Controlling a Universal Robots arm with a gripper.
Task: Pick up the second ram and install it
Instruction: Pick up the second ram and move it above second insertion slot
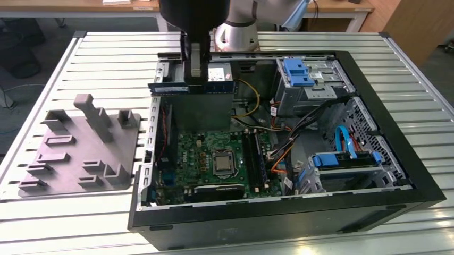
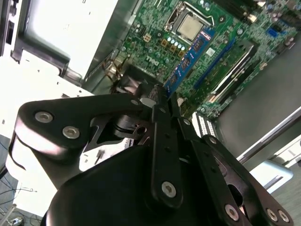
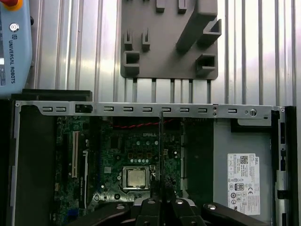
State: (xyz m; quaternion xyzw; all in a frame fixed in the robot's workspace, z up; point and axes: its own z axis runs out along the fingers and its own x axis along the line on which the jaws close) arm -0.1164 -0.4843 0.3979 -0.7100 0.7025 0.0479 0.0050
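Tool (image 1: 195, 78) clamped on second ram (image 1: 169, 87) | held level above motherboard (image 1: 209, 156) in open case (image 1: 284, 219) | grey holder block (image 1: 78, 151) beside case

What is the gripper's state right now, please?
Gripper: closed on the second ram, over the open computer case.

Open room between end effector (image 1: 195, 75) and motherboard (image 1: 206, 154); cables (image 1: 303, 124) crowd alongside.

Holder block (image 1: 78, 154) sits on table (image 1: 106, 58) beside case (image 1: 284, 220); second ram (image 1: 221, 86) apparently above motherboard (image 1: 206, 154).
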